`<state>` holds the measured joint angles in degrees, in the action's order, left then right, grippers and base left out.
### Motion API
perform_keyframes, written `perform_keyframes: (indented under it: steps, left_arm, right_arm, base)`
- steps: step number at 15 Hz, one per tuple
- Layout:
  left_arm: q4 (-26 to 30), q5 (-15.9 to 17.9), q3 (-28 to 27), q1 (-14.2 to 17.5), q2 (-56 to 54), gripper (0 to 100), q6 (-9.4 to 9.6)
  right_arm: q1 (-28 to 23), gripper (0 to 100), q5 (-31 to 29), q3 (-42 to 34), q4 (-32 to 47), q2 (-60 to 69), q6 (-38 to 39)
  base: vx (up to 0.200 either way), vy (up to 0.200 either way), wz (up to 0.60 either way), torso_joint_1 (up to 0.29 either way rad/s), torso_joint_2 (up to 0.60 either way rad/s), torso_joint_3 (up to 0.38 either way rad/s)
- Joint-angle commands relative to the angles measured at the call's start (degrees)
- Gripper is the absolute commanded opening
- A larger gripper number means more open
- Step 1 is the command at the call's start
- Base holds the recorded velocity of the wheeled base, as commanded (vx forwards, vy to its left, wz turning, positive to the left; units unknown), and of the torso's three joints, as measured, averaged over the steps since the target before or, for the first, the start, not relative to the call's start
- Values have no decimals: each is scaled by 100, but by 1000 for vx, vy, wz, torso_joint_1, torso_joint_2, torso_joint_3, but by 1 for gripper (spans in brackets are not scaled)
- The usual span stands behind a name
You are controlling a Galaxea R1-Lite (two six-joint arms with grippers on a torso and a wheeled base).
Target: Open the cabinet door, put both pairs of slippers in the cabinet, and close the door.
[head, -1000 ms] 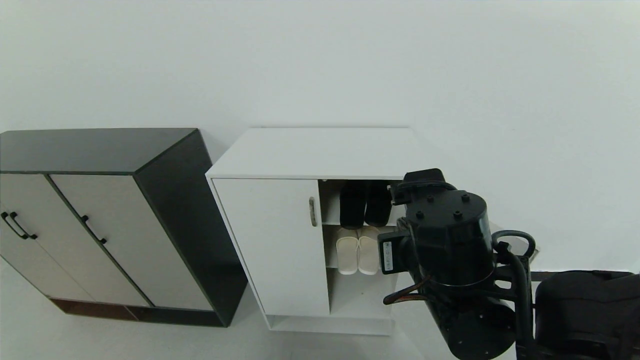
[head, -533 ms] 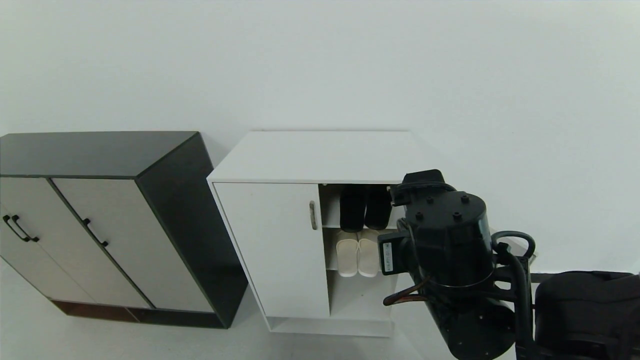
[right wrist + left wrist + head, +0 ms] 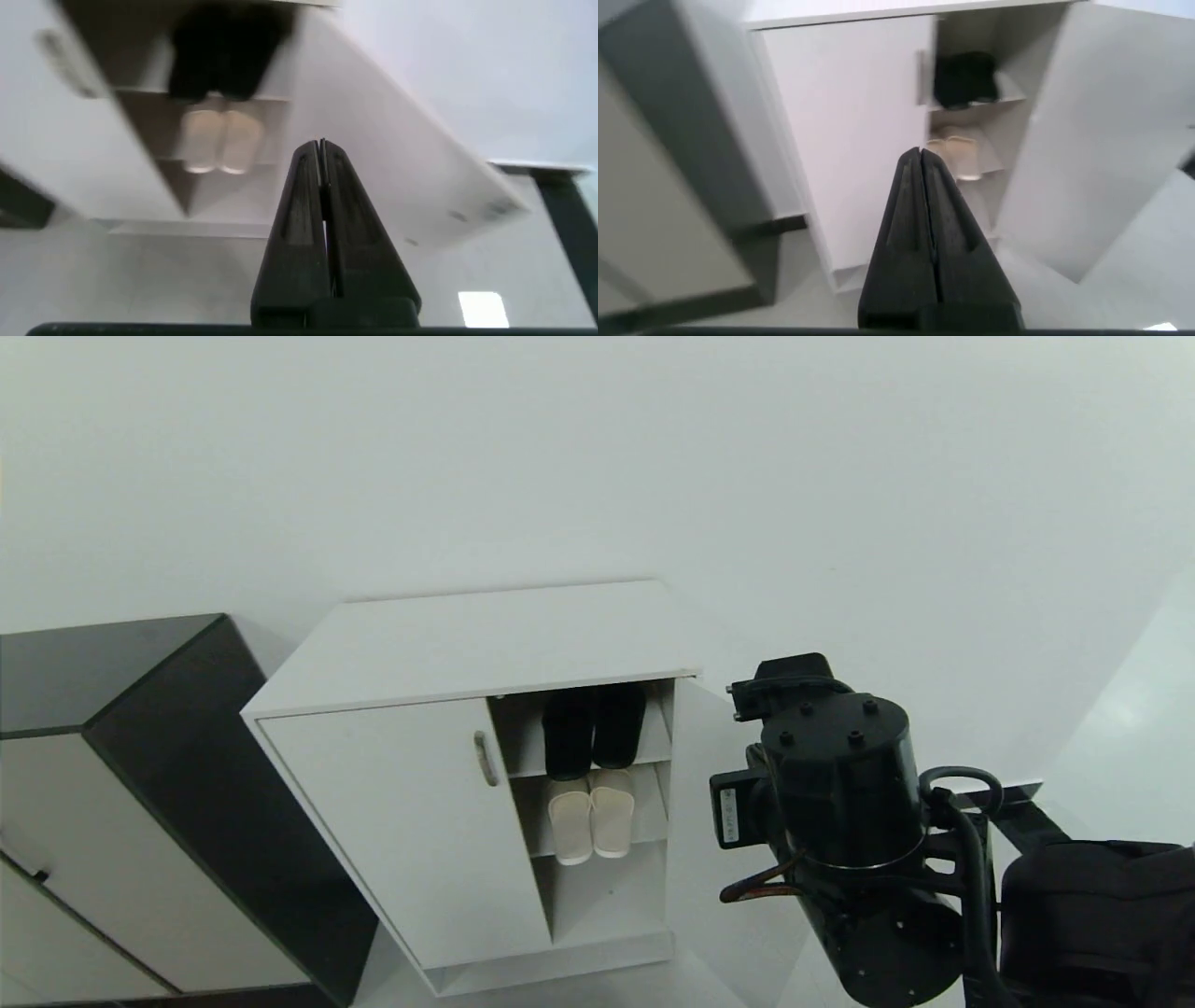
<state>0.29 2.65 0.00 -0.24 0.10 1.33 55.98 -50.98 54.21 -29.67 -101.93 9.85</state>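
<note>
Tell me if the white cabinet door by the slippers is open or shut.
Open. The door is swung outward, so the black slippers and white slippers show on shelves inside the white cabinet.

Setting: an indoor room furnished like a home entryway. Evidence: a white cabinet stands against a plain pale wall. Its right side is open, with black slippers on the upper shelf and white slippers on the shelf below. Just to its left stands a dark cabinet with pale doors. The floor is smooth and pale. Whether this is a lived-in home or a staged room cannot be told.
</note>
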Motion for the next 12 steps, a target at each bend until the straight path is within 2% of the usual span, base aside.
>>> perform_keyframes:
  steps: [1,9,12]
  left_arm:
    - [-3,-1,0,7,-1,0,-1]
    - [-3,8,0,7,-1,0,8]
    - [-3,-1,0,7,-1,0,-1]
  right_arm:
    - [-131,0,0,10,-30,-12,-18]
    - [-166,0,0,2,-179,-29,-27]
    - [-184,0,0,2,-179,-38,-27]
  base:
    - [0,0,0,0,0,0]
    - [0,0,0,0,0,0]
    - [-200,0,0,7,2,-1]
